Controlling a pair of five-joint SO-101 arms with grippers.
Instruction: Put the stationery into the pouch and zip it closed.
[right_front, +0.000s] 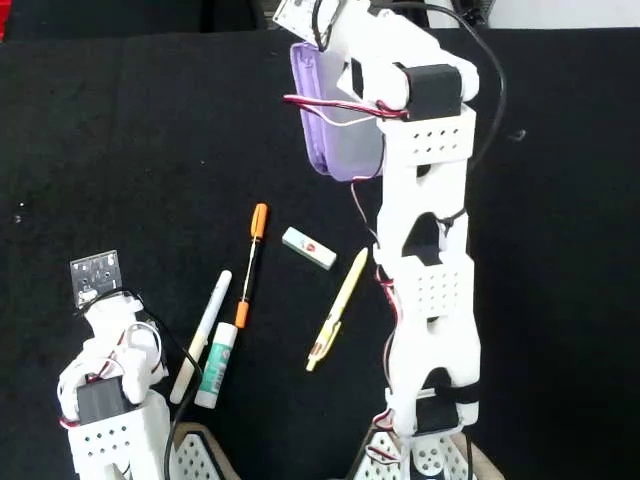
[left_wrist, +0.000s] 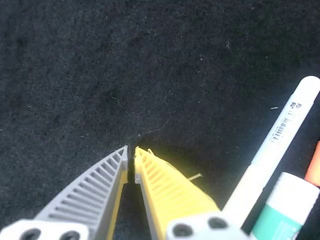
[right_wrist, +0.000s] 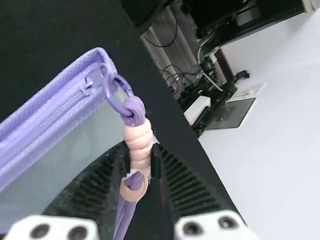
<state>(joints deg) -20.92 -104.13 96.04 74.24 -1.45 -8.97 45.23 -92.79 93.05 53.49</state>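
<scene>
Right gripper (right_wrist: 142, 152) is pinching the pink beaded zip pull (right_wrist: 137, 135) of the purple mesh pouch (right_wrist: 47, 125), lifting it. Left gripper (left_wrist: 131, 151) is sitting closed and empty. Next: loading the white marker (left_wrist: 280, 132).

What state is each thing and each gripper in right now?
Pouch: held by its zipper pull.
Zipper pull: clamped in right gripper.
Left gripper: shut, empty.
Orange pen: loose on table.
Yellow pen: loose on table.
White marker: loose on table.
Glue stick: loose on table.
Eraser: loose on table.
</scene>
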